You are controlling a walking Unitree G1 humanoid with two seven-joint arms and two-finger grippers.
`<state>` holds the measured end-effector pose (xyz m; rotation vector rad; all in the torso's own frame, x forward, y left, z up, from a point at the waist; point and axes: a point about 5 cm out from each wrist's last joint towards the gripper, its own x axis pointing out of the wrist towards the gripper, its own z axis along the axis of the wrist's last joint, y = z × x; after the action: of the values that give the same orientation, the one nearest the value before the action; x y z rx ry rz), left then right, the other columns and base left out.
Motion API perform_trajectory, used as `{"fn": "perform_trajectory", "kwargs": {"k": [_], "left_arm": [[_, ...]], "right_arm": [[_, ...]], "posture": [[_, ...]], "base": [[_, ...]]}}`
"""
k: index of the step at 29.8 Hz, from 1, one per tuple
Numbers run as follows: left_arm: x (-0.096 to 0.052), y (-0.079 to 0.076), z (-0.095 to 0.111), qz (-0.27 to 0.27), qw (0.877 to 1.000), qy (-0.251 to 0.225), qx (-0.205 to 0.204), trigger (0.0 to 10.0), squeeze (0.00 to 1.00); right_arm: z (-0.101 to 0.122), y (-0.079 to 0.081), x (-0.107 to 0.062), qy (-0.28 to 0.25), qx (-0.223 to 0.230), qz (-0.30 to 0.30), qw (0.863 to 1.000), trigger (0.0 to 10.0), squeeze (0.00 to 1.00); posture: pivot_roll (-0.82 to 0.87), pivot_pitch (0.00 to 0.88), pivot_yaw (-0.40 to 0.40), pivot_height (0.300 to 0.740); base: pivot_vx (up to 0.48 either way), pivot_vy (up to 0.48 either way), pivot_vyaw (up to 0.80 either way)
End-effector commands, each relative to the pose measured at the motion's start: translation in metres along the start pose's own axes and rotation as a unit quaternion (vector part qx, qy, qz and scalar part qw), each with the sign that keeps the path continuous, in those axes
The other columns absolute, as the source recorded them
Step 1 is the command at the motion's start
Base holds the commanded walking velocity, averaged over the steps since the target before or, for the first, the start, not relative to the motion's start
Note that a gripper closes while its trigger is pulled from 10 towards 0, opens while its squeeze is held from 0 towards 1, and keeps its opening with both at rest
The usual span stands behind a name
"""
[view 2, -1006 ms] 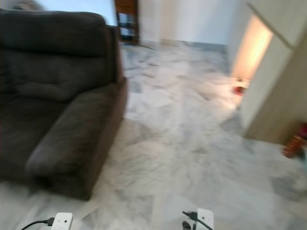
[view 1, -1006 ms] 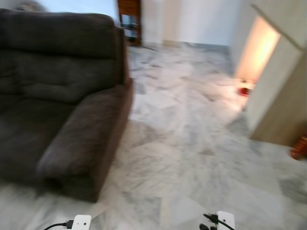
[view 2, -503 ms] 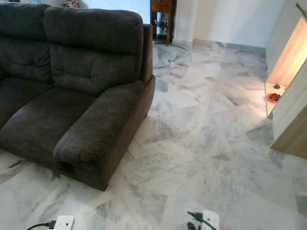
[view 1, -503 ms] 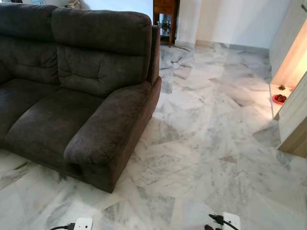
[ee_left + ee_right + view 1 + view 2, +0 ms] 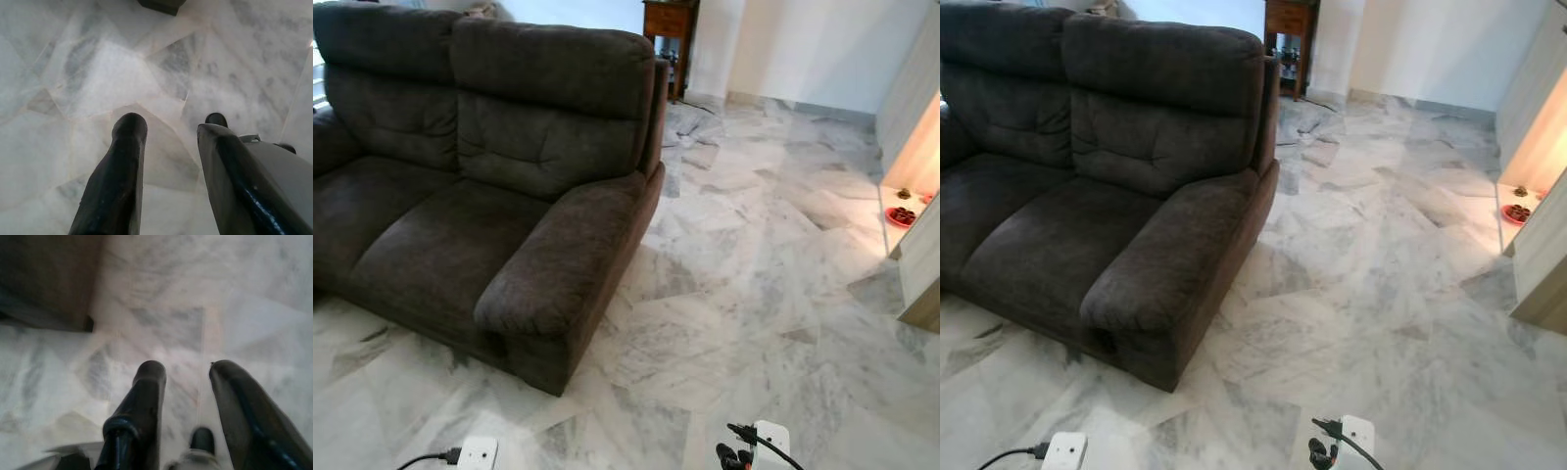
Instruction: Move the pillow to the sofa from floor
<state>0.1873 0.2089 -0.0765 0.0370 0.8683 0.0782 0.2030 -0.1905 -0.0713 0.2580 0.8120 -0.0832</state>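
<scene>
A dark brown sofa [image 5: 489, 196] stands on a pale marble floor [image 5: 754, 294], its near armrest [image 5: 568, 255] jutting toward the robot and its two seat cushions bare; the pillow is not on the seat, nor on the stretch of floor ahead, so where it lies cannot be told from here. Beyond the sofa a small wooden cabinet [image 5: 668, 24] stands against the wall, and a red dish [image 5: 902, 216] sits on the floor by a lit opening on the right.

The left gripper [image 5: 168, 125] hangs low over bare marble, its two black fingers spread apart and empty; the right gripper [image 5: 188, 369] hangs likewise, released and holding nothing, with the dark base of the sofa close by.

The step in hand looks like searching for the pillow; to do it well the robot should probably turn slowly enough to keep the picture sharp, sweep the floor beside and behind itself, keep both arms low and loose; and remember that the near seat cushion is free as a landing place.
</scene>
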Motion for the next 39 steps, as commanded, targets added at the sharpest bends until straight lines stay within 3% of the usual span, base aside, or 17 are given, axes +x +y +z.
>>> {"fn": "perform_trajectory", "kwargs": {"k": [1, 39], "left_arm": [[-0.0024, 0.0047, -0.0094, 0.007, 1.000, 0.017, -0.006, 10.0, 0.00], [-0.0042, 0.0120, -0.0134, 0.016, 0.999, 0.022, -0.019, 10.0, 0.00]], "right_arm": [[-0.0038, -0.0002, -0.0007, 0.007, 0.004, -0.003, 1.000, 10.0, 0.00], [-0.0072, 0.0001, -0.0010, 0.014, 0.014, -0.009, 1.000, 10.0, 0.00]], "posture": [[0.05, 0.077, 0.019, 0.740], [0.05, 0.110, 0.021, 0.740]], "base": [[0.000, 0.480, 0.00], [0.000, 0.480, 0.00]]}}
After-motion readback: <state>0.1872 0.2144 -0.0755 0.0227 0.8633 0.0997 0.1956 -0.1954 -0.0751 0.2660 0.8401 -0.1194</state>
